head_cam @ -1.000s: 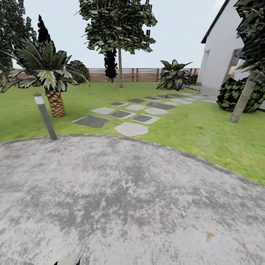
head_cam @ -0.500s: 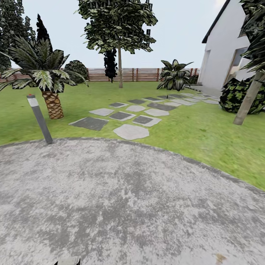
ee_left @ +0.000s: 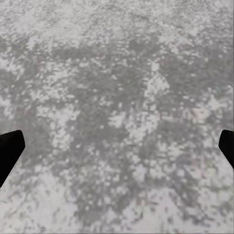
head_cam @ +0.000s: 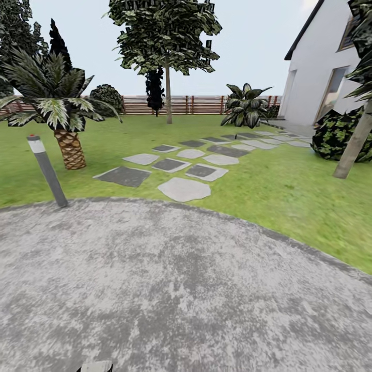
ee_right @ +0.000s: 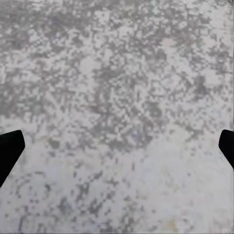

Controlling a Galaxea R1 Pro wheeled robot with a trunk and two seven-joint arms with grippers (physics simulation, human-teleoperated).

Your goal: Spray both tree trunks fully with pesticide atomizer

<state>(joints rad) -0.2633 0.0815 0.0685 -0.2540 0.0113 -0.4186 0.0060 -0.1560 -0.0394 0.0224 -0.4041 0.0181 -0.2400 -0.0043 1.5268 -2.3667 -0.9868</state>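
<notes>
**Robot on the paved circle, garden ahead**

A broad round patch of mottled grey paving takes up the near half of the head view, its curved edge meeting the green lawn of the garden. Beyond the lawn runs a brown slatted fence, and a white house stands at the right.

A tall tree with blocky dark-green leaves rises near the fence, its thin pale trunk just beside a narrow black cypress. At the right edge a thicker grey-beige trunk leans up out of the grass, next to a dark speckled bush. A scaly-trunked palm stands on the left, with a broad-leaved plant further back near the house.

A trail of grey and whitish stepping slabs leads from the paving edge across the grass toward the house. A slanted grey post with a white band and a red cap stands at the paving's left edge.

The pesticide atomizer cannot be made out anywhere on the grass or slabs.

The left gripper hangs over the paving with its dark fingertips spread wide and nothing between them. The right gripper hangs likewise, its fingertips far apart and empty.
</notes>
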